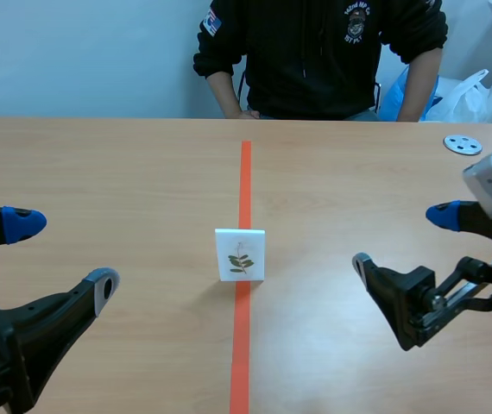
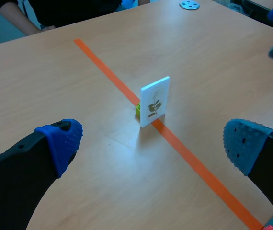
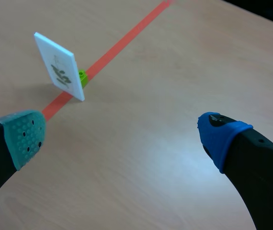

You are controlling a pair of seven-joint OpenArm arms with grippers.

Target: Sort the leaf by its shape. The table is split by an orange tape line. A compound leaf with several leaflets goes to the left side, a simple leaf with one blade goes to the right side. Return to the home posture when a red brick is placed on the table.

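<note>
Step one imo: left claw (image 1: 63, 252) and right claw (image 1: 403, 239) both gape apart, empty, leaf card (image 1: 240, 254) stands ahead between them on the tape line (image 1: 245, 172), looks compound, so next it needs moving left.

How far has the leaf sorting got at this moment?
Nothing looks done: the leaf card stands on the orange tape line, propped by a small green block. Nothing is in hand: left gripper and right gripper are open, apart from it. Left: moving the card, which seems to show several leaflets, to the left side.
</note>
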